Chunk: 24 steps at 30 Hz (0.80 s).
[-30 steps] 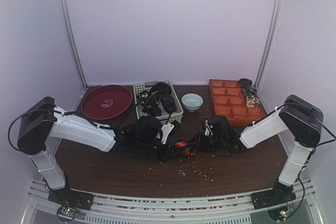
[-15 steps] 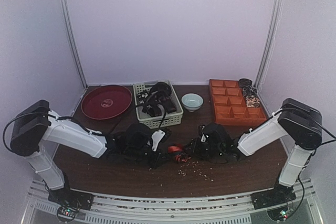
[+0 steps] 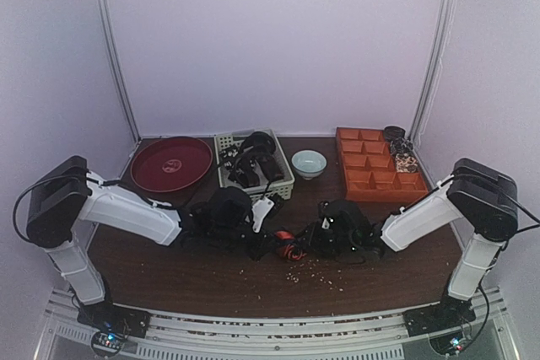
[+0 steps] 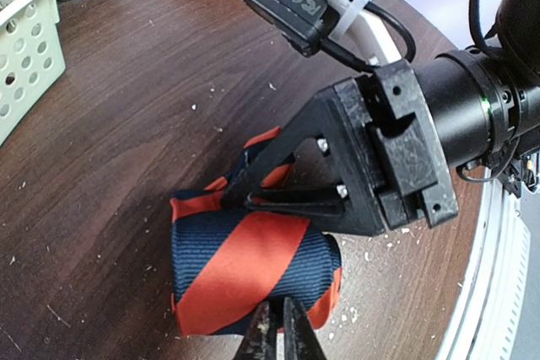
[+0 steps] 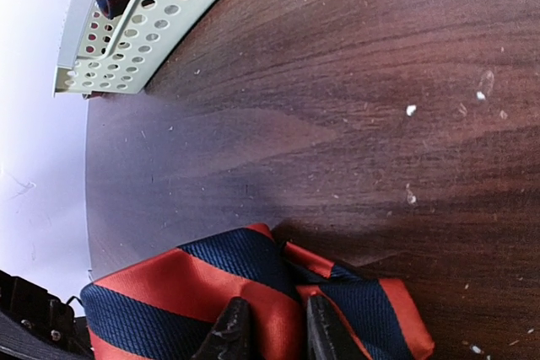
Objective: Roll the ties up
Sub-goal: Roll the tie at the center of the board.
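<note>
from above, one striped tie lies bunched on the dark wood bench between two arms, with one perforated pale basket, one round red plate, one bowl and one orange compartment tray behind. the left wrist view shows the left jaws closed to a sliver on the near edge of the ribbed orange-and-navy roll. in the right wrist view the right jaws stand narrowly apart, a woven fold pinched between them, pale crumbs dotting the wood.
</note>
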Each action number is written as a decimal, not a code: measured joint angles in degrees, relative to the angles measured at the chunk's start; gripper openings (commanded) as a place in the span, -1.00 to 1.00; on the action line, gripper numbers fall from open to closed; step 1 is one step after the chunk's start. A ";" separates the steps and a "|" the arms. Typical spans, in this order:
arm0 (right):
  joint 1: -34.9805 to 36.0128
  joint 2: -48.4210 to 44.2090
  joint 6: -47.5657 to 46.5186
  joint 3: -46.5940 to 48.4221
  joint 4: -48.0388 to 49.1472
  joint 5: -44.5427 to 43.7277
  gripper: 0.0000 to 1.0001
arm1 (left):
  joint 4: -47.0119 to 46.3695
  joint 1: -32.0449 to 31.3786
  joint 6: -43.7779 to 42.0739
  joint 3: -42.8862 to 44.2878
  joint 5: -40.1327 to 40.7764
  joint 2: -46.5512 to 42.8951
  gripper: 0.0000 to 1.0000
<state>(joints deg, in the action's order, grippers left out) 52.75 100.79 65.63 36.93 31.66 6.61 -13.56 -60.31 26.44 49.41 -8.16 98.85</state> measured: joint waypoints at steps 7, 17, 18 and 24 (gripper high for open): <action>0.00 -1.92 -6.21 0.00 -3.17 -1.88 -0.37 | 1.64 0.00 -1.25 2.84 -0.46 1.81 -0.85; -1.29 -5.35 -17.46 -0.11 -8.11 -4.90 -0.44 | 5.16 0.17 -2.84 9.62 -0.48 6.40 -0.84; -1.49 -5.53 -17.97 -0.13 -8.37 -4.90 -0.46 | 5.38 0.22 -2.95 10.10 -0.46 6.69 -0.84; -2.97 -8.04 -19.80 -1.77 -9.62 -5.11 -0.30 | 7.43 0.26 -3.43 12.74 -0.42 8.44 -0.84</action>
<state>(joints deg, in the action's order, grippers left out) 49.78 92.75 45.82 35.16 22.04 1.50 -6.13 -60.05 23.00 62.15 -8.58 107.28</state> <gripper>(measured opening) 0.288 0.081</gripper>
